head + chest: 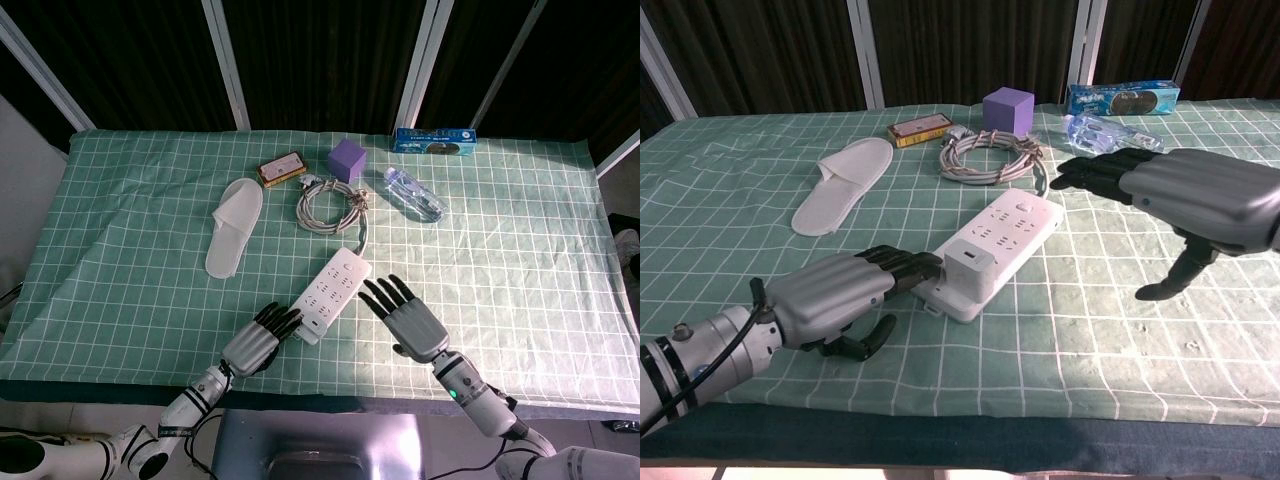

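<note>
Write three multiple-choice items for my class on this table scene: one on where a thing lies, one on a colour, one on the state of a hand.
1. Where does the coiled cable lie?
A. between the white slipper and the water bottle
B. on the power strip
C. under the right hand

2. What colour is the cube?
A. red
B. purple
C. yellow

3. How is the right hand?
A. gripping the bottle
B. closed in a fist
C. open, fingers spread, holding nothing

Answers: 1 A, the coil sits on the cloth between the two. 2 B, its faces show purple in both views. 3 C, it hovers beside the power strip with fingers apart.
</note>
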Robot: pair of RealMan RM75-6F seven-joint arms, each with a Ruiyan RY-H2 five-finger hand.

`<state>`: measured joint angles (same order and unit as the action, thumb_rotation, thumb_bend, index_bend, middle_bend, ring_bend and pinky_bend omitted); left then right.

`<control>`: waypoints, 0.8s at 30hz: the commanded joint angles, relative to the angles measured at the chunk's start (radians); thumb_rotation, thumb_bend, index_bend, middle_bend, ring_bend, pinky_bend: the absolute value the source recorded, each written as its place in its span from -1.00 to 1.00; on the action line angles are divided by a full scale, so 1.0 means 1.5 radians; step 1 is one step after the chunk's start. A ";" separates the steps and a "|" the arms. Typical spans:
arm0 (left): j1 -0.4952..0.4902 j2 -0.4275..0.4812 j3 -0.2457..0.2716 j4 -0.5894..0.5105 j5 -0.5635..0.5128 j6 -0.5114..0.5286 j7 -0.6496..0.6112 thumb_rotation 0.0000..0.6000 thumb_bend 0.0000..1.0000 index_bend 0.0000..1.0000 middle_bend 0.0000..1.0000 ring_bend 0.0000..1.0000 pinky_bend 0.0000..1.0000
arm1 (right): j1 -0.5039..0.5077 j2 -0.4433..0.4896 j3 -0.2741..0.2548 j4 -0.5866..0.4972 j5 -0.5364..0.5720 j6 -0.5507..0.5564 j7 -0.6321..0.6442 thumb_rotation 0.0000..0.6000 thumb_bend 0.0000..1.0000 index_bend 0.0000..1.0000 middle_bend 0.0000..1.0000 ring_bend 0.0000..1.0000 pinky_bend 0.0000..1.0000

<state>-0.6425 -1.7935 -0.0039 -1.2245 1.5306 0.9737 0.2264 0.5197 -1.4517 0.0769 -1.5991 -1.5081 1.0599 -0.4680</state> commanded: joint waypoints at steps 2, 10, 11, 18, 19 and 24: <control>-0.002 -0.001 -0.003 0.002 -0.007 -0.003 0.006 1.00 0.44 -1.00 -0.90 -1.00 -0.93 | 0.050 -0.072 0.010 0.078 -0.053 -0.012 -0.004 1.00 -0.73 -0.96 -0.91 -1.00 -0.93; -0.003 0.006 -0.002 -0.006 -0.010 -0.001 0.007 1.00 0.43 -1.00 -0.90 -1.00 -0.93 | 0.100 -0.157 -0.002 0.199 -0.111 -0.016 0.030 1.00 -0.72 -0.74 -0.70 -0.94 -0.76; -0.003 0.007 -0.001 -0.006 -0.010 -0.001 0.007 1.00 0.43 -1.00 -0.90 -1.00 -0.93 | 0.103 -0.164 -0.002 0.205 -0.111 -0.017 0.034 1.00 -0.71 -0.73 -0.70 -0.94 -0.75; -0.003 0.011 0.000 -0.009 -0.009 0.005 0.002 1.00 0.44 -1.00 -0.90 -1.00 -0.93 | 0.118 -0.224 -0.005 0.266 -0.119 0.000 0.062 1.00 -0.65 -0.63 -0.62 -0.88 -0.64; -0.004 0.012 -0.001 -0.010 -0.010 0.003 0.001 1.00 0.44 -1.00 -0.89 -1.00 -0.93 | 0.119 -0.229 -0.005 0.271 -0.117 -0.001 0.064 1.00 -0.65 -0.61 -0.61 -0.87 -0.63; -0.003 0.013 0.000 -0.008 -0.013 0.005 -0.006 1.00 0.44 -1.00 -0.89 -1.00 -0.92 | 0.124 -0.254 -0.010 0.307 -0.126 0.017 0.083 1.00 -0.57 -0.50 -0.51 -0.79 -0.53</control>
<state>-0.6476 -1.7748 -0.0036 -1.2369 1.5124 0.9804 0.2203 0.7022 -1.8225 0.0652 -1.1502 -1.6919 1.0777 -0.3524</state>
